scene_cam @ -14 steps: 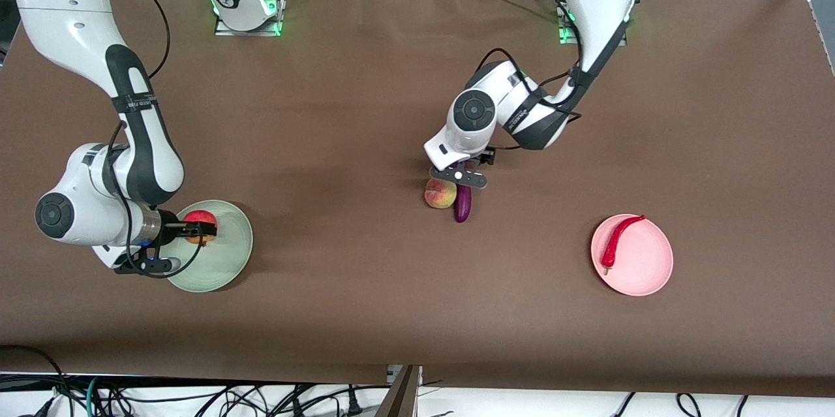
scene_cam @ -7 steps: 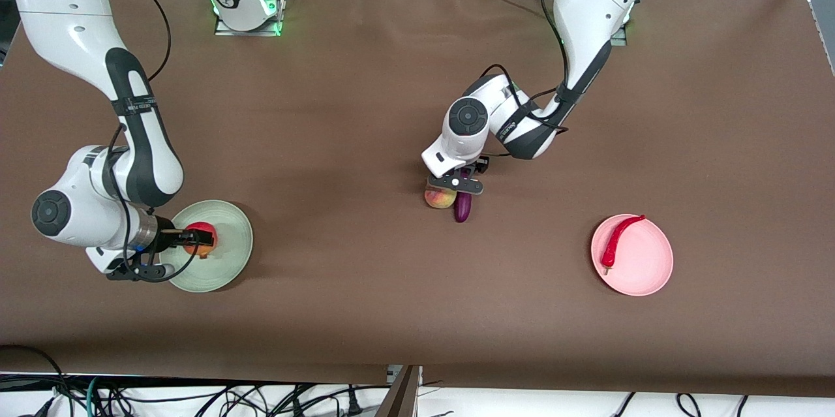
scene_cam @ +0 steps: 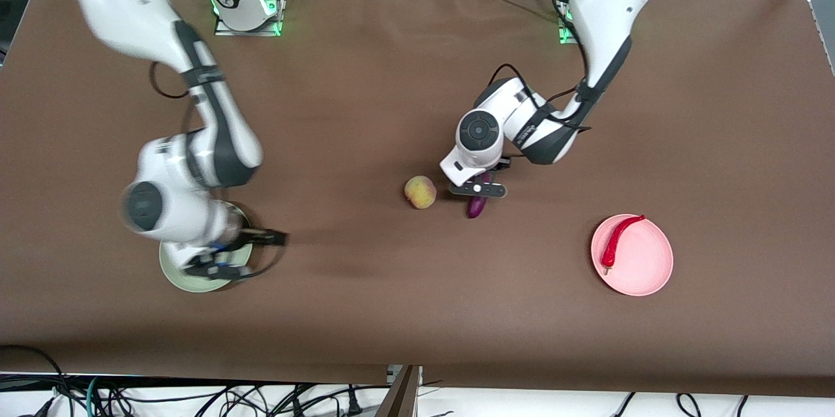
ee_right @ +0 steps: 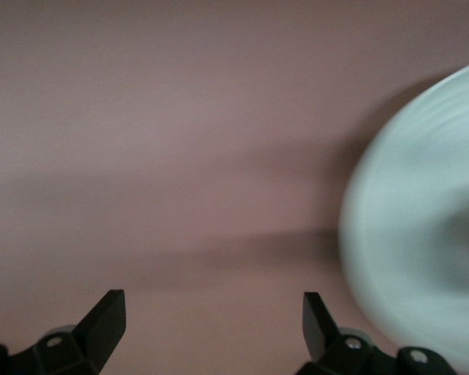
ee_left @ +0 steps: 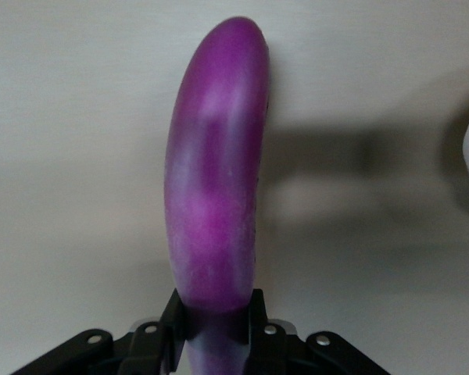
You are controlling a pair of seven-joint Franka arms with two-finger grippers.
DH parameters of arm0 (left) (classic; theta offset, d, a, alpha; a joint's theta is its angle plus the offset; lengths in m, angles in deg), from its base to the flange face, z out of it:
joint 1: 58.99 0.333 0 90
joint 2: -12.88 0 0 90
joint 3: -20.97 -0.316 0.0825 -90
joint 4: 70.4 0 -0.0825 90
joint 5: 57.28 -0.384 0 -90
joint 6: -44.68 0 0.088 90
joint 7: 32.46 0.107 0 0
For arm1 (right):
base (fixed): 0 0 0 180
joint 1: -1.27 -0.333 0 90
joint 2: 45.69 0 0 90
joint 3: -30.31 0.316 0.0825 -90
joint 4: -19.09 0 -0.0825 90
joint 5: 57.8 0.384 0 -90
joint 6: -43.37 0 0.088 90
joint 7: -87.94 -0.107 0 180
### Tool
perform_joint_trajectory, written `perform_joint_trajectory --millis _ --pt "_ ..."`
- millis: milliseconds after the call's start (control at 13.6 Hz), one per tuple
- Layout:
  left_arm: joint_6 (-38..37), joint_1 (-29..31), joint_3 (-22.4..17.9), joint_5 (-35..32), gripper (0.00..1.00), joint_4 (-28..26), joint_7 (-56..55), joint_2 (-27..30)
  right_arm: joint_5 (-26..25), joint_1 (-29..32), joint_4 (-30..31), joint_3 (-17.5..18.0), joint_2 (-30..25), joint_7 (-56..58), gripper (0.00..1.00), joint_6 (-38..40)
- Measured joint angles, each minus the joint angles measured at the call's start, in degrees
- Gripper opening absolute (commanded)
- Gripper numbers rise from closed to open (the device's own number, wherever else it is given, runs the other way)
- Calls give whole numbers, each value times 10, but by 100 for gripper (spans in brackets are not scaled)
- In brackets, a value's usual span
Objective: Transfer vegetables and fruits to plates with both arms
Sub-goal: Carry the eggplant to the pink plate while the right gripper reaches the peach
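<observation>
Left gripper [ee_left: 213, 328] clamped on eggplant [scene_cam: 477, 206] beside the peach [scene_cam: 421, 192], mid-table. Carry level to pink plate [scene_cam: 642, 277], lay it alongside the chili [scene_cam: 618, 238]. Right gripper [ee_right: 211, 320], fingers apart, empty, beside green plate [scene_cam: 171, 270].

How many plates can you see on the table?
2: the green plate lies under the right arm's wrist, partly covered; the pink plate, holding the chili, lies toward the left arm's end.

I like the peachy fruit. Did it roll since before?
Yes. The small round peach-coloured fruit was touching the long purple eggplant; now it lies apart, a little farther from the pale pink plate, while the left claw grips the eggplant.
</observation>
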Motion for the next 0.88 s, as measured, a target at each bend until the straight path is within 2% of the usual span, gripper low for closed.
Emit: perform_joint_trajectory --millis 147,367,588,881 --pt "-79 31 -2 -2 10 21 4 44 0 -88 1 0 13 -136 100 -56" --pt "-133 81 -10 -4 11 65 102 72 0 -162 1 -1 31 -241 100 -102" --pt "-141 152 -20 -17 11 102 241 73 0 -216 1 -2 43 -323 100 -147" --pt "-139 199 -29 -114 12 108 360 59 0 -276 1 -3 61 -402 100 -196"
